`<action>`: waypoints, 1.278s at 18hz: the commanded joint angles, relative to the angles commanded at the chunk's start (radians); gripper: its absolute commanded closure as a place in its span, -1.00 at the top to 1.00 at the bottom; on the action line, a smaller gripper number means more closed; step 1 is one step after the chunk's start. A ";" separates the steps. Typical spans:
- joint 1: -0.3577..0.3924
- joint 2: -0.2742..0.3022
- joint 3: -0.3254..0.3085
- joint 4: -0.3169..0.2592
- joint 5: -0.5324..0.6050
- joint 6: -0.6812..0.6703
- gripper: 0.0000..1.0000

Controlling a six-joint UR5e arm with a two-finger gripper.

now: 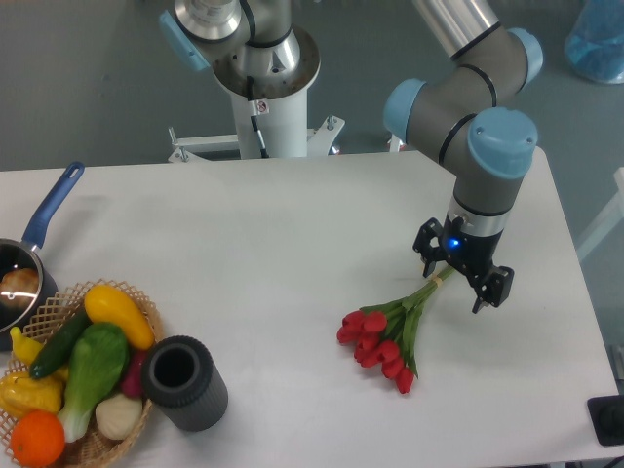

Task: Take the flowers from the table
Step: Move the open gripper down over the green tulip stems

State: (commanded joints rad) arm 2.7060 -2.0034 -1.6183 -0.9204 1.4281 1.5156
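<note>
The flowers (pixel 385 341) are a bunch of red tulip buds with green stems, lying on the white table (pixel 292 244) right of centre. The buds point toward the front left and the stem ends point back right. My gripper (pixel 451 285) is open well above the table, over the stem ends. The jaws stand apart, and the stems lie below them. The very tips of the stems are hidden under the gripper body. The buds rest on the tabletop.
A wicker basket (pixel 146 312) of vegetables and fruit stands at the front left. A dark cylindrical cup (pixel 183 382) lies next to it. A blue-handled pot (pixel 39 234) sits at the left edge. The robot base (pixel 263 88) stands at the back centre.
</note>
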 joint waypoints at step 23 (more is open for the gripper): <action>-0.060 -0.069 -0.104 0.101 0.000 -0.095 1.00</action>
State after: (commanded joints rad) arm 2.6462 -2.0723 -1.7227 -0.8192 1.4281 1.4208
